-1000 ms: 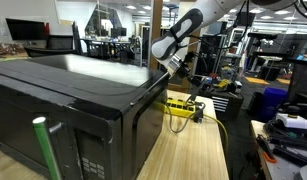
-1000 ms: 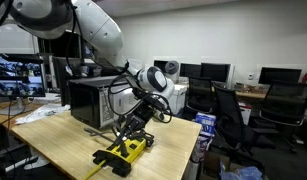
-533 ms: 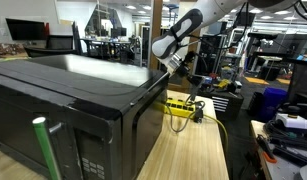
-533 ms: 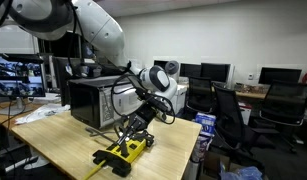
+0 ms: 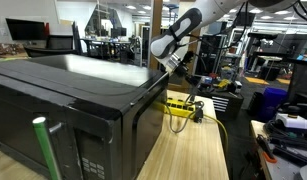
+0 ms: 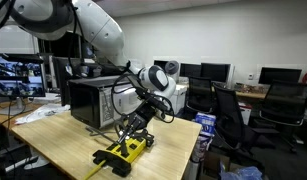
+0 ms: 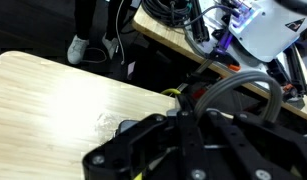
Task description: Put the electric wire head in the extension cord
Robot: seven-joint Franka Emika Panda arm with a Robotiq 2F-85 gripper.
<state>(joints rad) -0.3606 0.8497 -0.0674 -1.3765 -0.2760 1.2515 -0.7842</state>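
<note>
Very little differs. In an exterior view the gripper (image 5: 174, 64) seems to sit a touch higher, upper centre of the frame, than a second ago, above the extension cord (image 5: 178, 104). The shift is too slight to be sure.

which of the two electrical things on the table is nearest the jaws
The extension cord, the narrow yellow strip right below the jaws; the black microwave stands farther back.

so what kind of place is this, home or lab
Most likely a robotics lab in an office-style room: rows of monitors on desks, office chairs, and a robot arm over a wooden table with a yellow power strip.
</note>
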